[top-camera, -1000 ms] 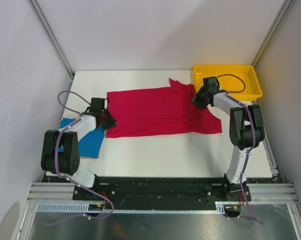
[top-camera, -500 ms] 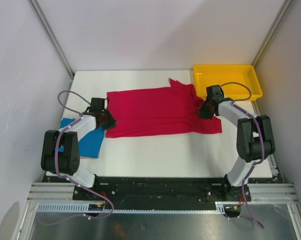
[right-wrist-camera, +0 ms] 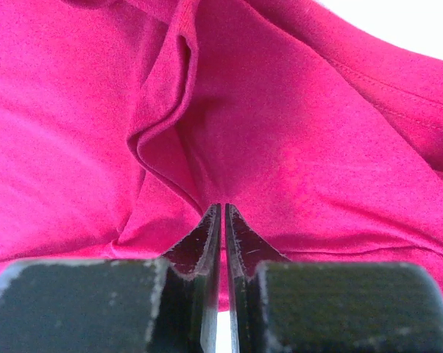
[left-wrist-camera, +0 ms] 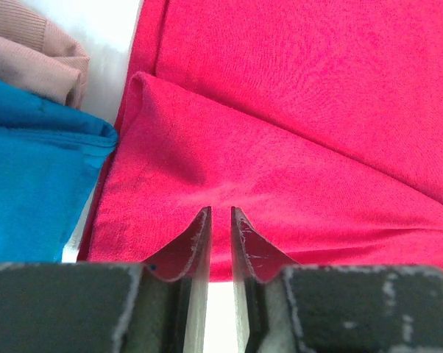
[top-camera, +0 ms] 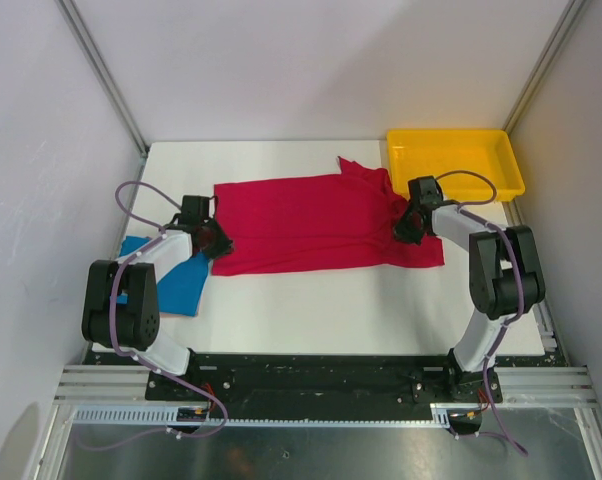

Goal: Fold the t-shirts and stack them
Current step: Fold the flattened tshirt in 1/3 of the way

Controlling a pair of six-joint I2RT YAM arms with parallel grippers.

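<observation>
Both jaws are closed, pinching the red t-shirt [top-camera: 311, 222] at its opposite ends.

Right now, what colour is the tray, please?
Yellow tray; clearest in the top external view.

Spread shirt [top-camera: 321, 225] central, folded shirt [top-camera: 176, 282] left of it, tray [top-camera: 451, 133] behind right

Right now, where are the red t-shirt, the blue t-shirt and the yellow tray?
red t-shirt [top-camera: 301, 220]: top external view, middle of the spread body.
blue t-shirt [top-camera: 186, 288]: top external view, uncovered near part.
yellow tray [top-camera: 461, 155]: top external view, bare floor.
</observation>
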